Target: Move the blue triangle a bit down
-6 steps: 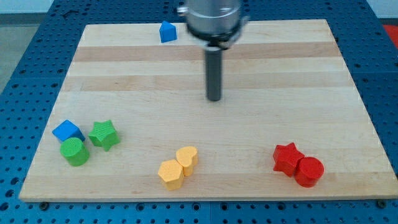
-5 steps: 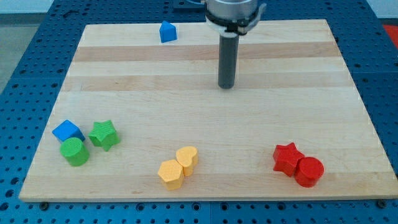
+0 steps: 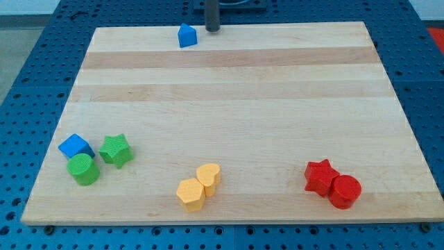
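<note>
The blue triangle (image 3: 186,35) sits near the board's top edge, left of centre. My tip (image 3: 211,30) is at the board's top edge, just to the right of the blue triangle and about level with its top, with a small gap between them. Only the rod's lower part shows; the rest is cut off by the view's top.
A blue cube (image 3: 75,146), green cylinder (image 3: 83,169) and green star (image 3: 116,150) cluster at the lower left. A yellow hexagon (image 3: 190,194) and yellow heart (image 3: 209,176) sit at bottom centre. A red star (image 3: 320,176) and red cylinder (image 3: 344,192) sit at the lower right.
My tip has moved from the upper middle of the board up and to the left, to the top edge beside the blue triangle. No block has moved.
</note>
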